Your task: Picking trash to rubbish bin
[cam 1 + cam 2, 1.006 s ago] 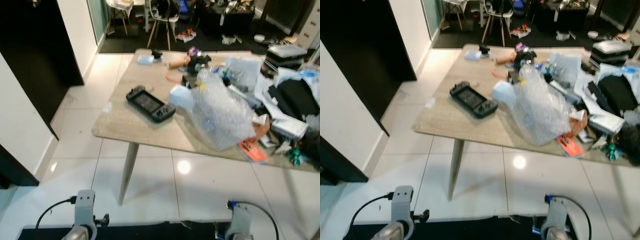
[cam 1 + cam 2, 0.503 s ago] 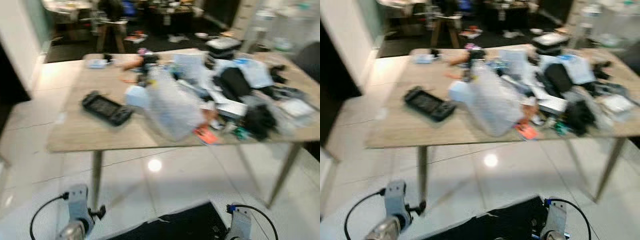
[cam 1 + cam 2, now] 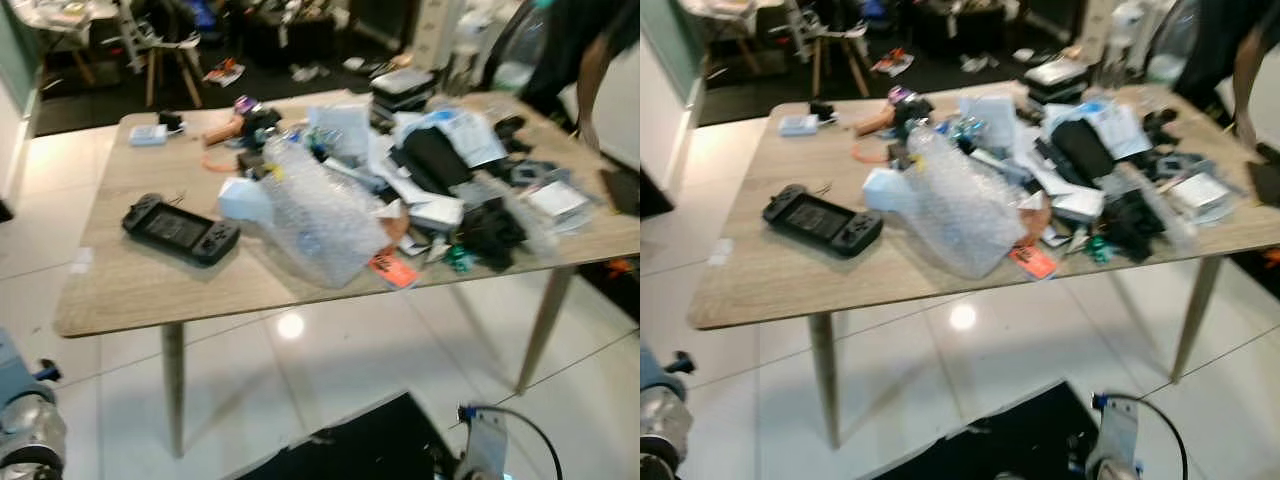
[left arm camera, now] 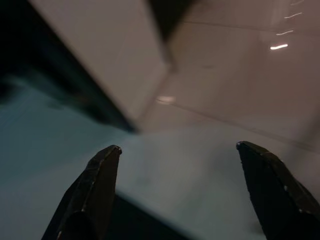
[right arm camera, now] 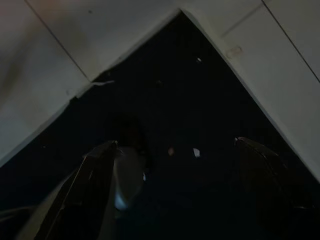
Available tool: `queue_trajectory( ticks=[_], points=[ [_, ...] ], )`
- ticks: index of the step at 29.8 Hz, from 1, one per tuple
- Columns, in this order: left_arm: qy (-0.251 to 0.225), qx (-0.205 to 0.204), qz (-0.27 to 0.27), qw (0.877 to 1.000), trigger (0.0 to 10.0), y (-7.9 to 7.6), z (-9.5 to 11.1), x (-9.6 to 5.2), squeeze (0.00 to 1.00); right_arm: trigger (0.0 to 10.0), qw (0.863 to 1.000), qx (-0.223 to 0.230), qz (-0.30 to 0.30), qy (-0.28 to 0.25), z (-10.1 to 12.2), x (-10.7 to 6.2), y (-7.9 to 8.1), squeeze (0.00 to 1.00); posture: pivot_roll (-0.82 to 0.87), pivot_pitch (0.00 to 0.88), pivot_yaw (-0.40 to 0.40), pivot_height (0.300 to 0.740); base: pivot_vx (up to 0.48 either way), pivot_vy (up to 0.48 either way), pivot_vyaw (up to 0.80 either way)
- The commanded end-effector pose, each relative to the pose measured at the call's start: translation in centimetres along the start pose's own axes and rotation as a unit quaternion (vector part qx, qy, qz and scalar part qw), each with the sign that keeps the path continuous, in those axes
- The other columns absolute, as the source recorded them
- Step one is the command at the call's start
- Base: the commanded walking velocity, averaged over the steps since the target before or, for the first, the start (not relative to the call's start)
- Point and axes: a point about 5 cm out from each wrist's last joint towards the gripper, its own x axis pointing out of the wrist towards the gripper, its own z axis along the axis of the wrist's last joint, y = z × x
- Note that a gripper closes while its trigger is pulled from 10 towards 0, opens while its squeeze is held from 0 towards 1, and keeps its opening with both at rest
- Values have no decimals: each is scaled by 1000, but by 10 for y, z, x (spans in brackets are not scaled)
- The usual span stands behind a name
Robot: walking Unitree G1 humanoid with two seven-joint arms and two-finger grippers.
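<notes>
Table [image 3: 120, 290]: pale wood-grain top, matt. Bubble wrap [image 3: 318, 215]: clear plastic, crinkled, shiny. Console [image 3: 180, 228]: black matt plastic. Floor [image 3: 330, 350]: white tiles, glossy, reflecting a lamp. Mat [image 5: 165, 115]: black, matt, speckled.

A black game console [image 3: 180, 228] lies on the wooden table [image 3: 120, 290].

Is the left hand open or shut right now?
Open. In the left wrist view, the left hand shows its two black fingers spread wide apart, with blurred floor between them and nothing held.
</notes>
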Motion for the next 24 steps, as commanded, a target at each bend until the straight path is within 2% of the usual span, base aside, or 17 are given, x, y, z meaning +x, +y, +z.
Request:
queue_trajectory(
  ticks=[1, 3, 5, 7, 8, 9, 10, 12, 13, 14, 16, 17, 18, 20, 21, 22, 24],
  points=[
    [1, 22, 39, 999, 10000, 13, -1, 2, 0, 10000, 1000, 1, -4, 3, -4, -1, -3, 0, -17, 69, 32, 740, 0, 0, 0],
    [-19, -13, 65, 998, 10000, 22, 11, 6, 0, 10000, 1000, 2, -4, 3, -3, -1, -3, 0, -17, 69, 32, 740, 0, 0, 0],
    [-83, -157, 50, 983, 10000, 21, 52, 12, 0, 10000, 1000, 2, -5, 2, -4, -1, -3, 0, -23, 73, 30, 740, 0, 0, 0],
    [-91, -167, 43, 981, 10000, 20, 57, 12, 0, 10000, 1000, 2, -5, 2, -4, -1, -3, 0, -23, 73, 30, 740, 0, 0, 0],
    [-116, -199, 9, 973, 10000, 13, 73, 13, 0, 10000, 1000, 1, -5, 3, -4, -1, -4, 0, -21, 75, 23, 740, 0, 0, 0],
    [-175, -250, -96, 948, 10000, -10, 113, 9, 0, 10000, 1000, -2, -4, 3, -4, -1, -4, 0, -17, 76, 19, 740, 0, 0, 0],
    [-204, -267, -152, 929, 10000, -23, 133, 5, 0, 10000, 1000, -5, -3, 3, -3, -1, -4, 0, -13, 77, 15, 740, 0, 0, 0],
    [-232, -283, -215, 906, 10000, -37, 153, -2, 0, 10000, 1000, -8, -2, 2, -3, -1, -4, 0, -13, 77, 15, 740, 0, 0, 0],
    [-232, -283, -215, 906, 10000, -37, 153, -2, 0, 10000, 1000, -8, -2, 2, -3, -1, -4, 0, -13, 77, 15, 740, 0, 0, 0],
    [-250, -292, -283, 878, 10000, -52, 166, -11, 0, 10000, 1000, -8, -2, 1, -1, -1, -4, 0, -14, 77, 15, 740, 0, 0, 0],
    [-291, -282, -454, 793, 10000, -86, 188, -40, 0, 10000, 1000, -10, 0, -1, 2, 0, -4, 0, -19, 74, 15, 740, 0, 0, -625],
    [-302, -274, -507, 759, 10000, -96, 193, -53, 0, 10000, 1000, -10, 0, -2, 3, 0, -4, 0, -21, 72, 13, 740, 0, 0, -781],
    [-302, -274, -507, 759, 10000, -96, 193, -53, 0, 10000, 1000, -10, 0, -2, 3, 0, -4, 0, -21, 72, 13, 740, 0, 0, -781],
    [-318, -224, -607, 693, 10000, -118, 192, -86, 0, 10000, 1000, -9, -1, -3, 3, 0, -5, 0, -24, 70, 12, 740, 0, 0, -684],
    [-319, -207, -632, 675, 10000, -125, 189, -97, 0, 10000, 1000, -9, -2, -3, 4, 0, -5, 0, -24, 70, 12, 740, 0, 0, 0],
    [-319, -207, -632, 675, 10000, -125, 189, -97, 0, 10000, 1000, -9, -2, -3, 4, 0, -5, 0, -24, 70, 12, 740, 0, 0, 0],
    [-315, -167, -664, 657, 10000, -140, 179, -113, 0, 10000, 1000, -13, -3, -3, 3, 0, -6, 0, -25, 68, 8, 740, 0, 0, 0]
  ],
)
